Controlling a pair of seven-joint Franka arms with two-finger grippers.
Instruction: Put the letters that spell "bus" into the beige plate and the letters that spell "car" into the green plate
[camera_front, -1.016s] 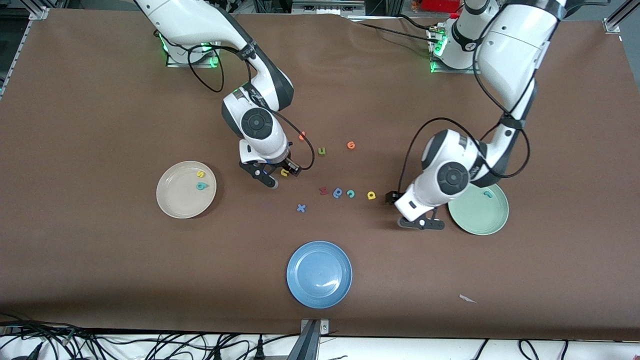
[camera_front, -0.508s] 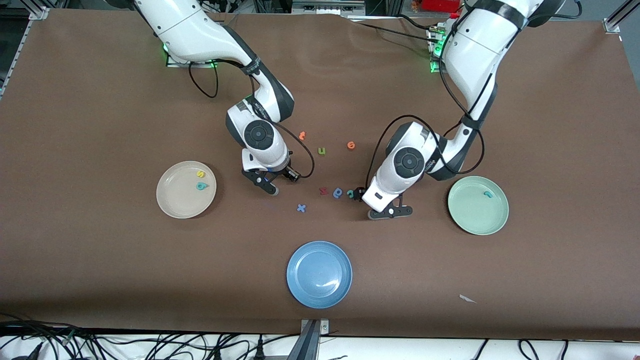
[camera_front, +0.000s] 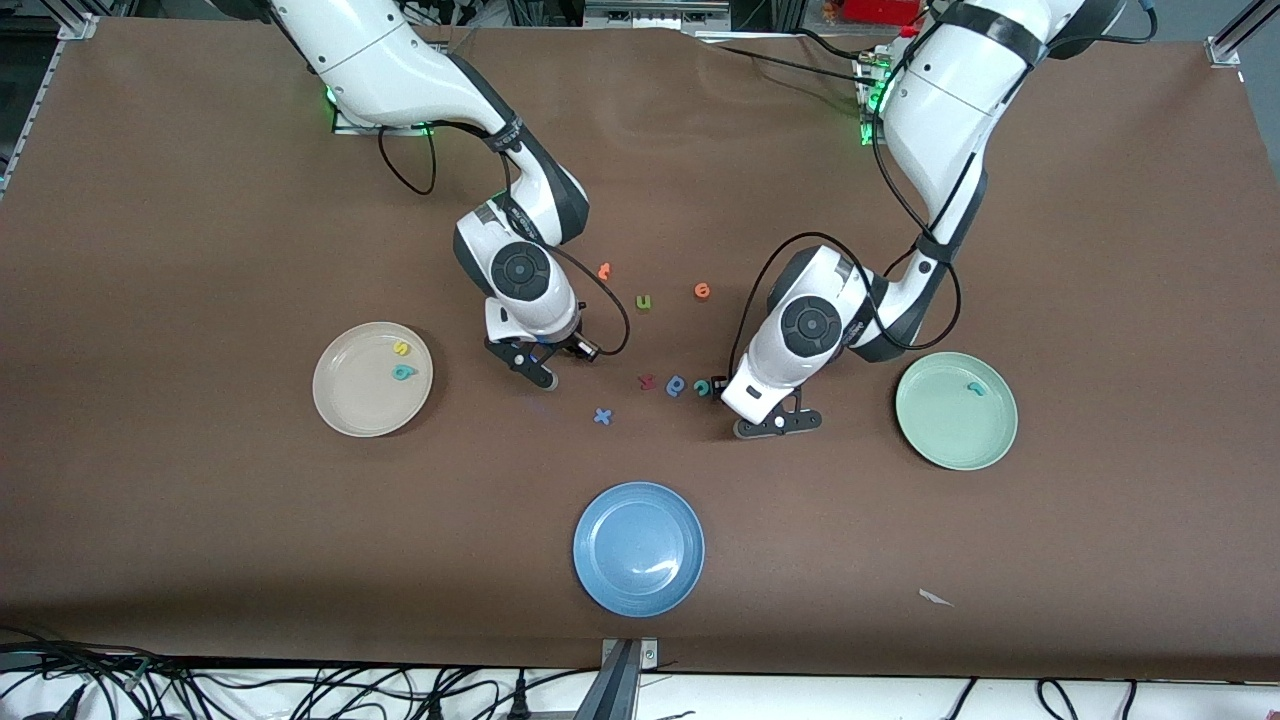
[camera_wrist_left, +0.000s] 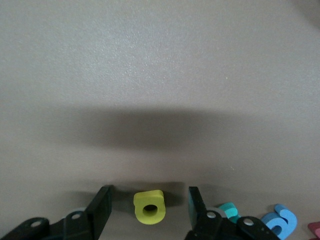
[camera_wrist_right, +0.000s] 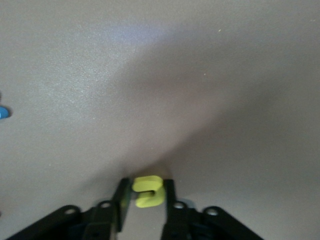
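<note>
so both arms are down on the bench right now, each one lined up on its own letter. the right hand (camera_wrist_right: 145, 200) has its fingers pinched in on the yellow u (camera_wrist_right: 148, 191), low on the bench between the beige plate (camera_front: 345, 405) and the loose letters in the middle. that one's headed to the beige plate, where the yellow s (camera_front: 401, 348) and the teal b (camera_front: 403, 372) already sit, so i reckon it's the last bit of "bus". in the right wrist view the u lies flat with its open end facing one finger, so its long axis runs across the gap and the pinch lands on its ends.

the left hand (camera_wrist_left: 150, 210) is straddling the yellow a (camera_wrist_left: 149, 206), fingers parted with a gap on each side, not touching it yet. the a lies flat, hole facing up, flat edge pointing away from the wrist. the teal c (camera_front: 701, 387) is just beside that hand, then the darker blue letter (camera_front: 676, 385) next along. the teal r (camera_front: 975, 389) is already in the green plate (camera_front: 940, 440), so "car" needs the a and c. the blue plate (camera_front: 610, 570) just sits out of it, nearest the front camera.
</note>
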